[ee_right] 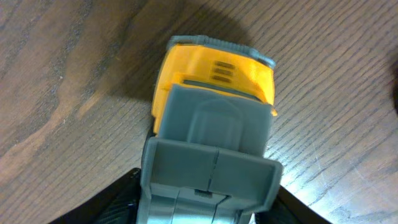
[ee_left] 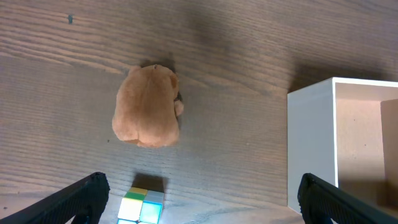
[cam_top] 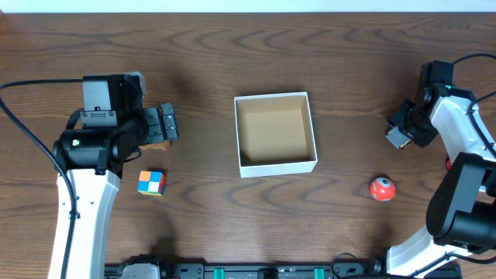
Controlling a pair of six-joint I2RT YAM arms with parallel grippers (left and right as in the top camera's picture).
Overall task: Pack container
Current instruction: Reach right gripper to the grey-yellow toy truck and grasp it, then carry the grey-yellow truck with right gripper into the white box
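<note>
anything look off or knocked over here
Nothing stands out. The container sits upright, empty and looks intact. The plush toy, cube, ball and yellow-and-grey toy sit around it on the table.

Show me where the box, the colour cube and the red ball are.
container [cam_top: 275,130], overhead view, bare brown floor.
colour cube [cam_top: 152,182], overhead view, top face.
red ball [cam_top: 381,188], overhead view, its middle.

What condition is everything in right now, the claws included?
Container: open, empty.
Plush: lying on table, free.
Cube: on table, free.
Ball: on table, free.
Truck: on table.
Left gripper: open, holding nothing.
Right gripper: straddling Truck, grip unclear.
</note>
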